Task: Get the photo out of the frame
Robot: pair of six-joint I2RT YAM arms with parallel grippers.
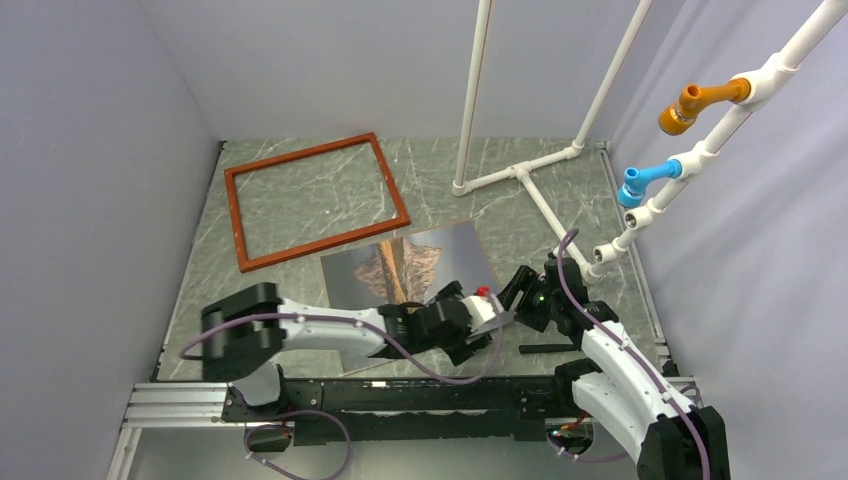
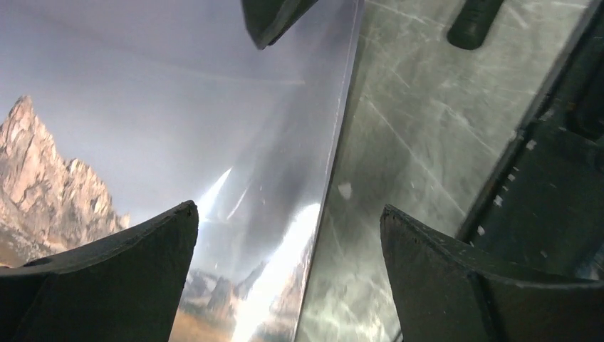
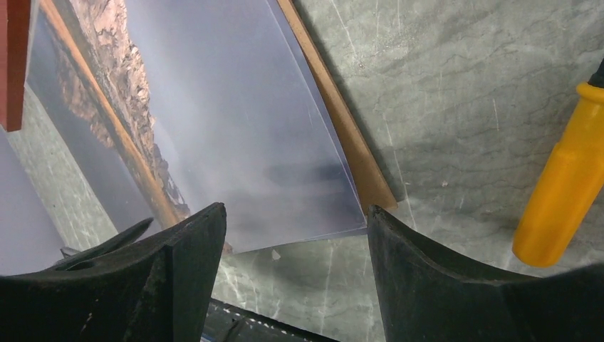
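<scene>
Evidently separated: the frame [image 1: 300, 153] lies flat and hollow at the far left of the table [image 1: 520, 215], with bare stone showing through its opening. The photo [image 1: 420, 255] lies picture-side up at the centre, nearer the arms. Its far left corner is close to the frame's near rail but apart from it. Judged from this layout, the removal is essentially done.

The left gripper [image 2: 288, 208] hovers low over the photo's right edge, jaws released and spread wide. One finger [image 2: 135, 263] is above the print and the other above the stone. This straddle would suit either letting that edge go or pinching it.

The right gripper [image 3: 293, 214] faces it from the right, jaws partly closed and holding nothing. It is aimed at the photo's near right corner, where a strip of brown board [image 3: 356, 157] shows beneath the glossy sheet.

Edges and room: the photo's right edge is free, with open stone beside it. A dark rod [image 1: 545, 348] lies on the table near the right arm, and an orange handle [image 3: 563, 192] shows just right of the right gripper. A white pipe stand [image 1: 520, 172] occupies the far right. Both grippers crowd the same corner, so any withdrawal would best begin upward.
</scene>
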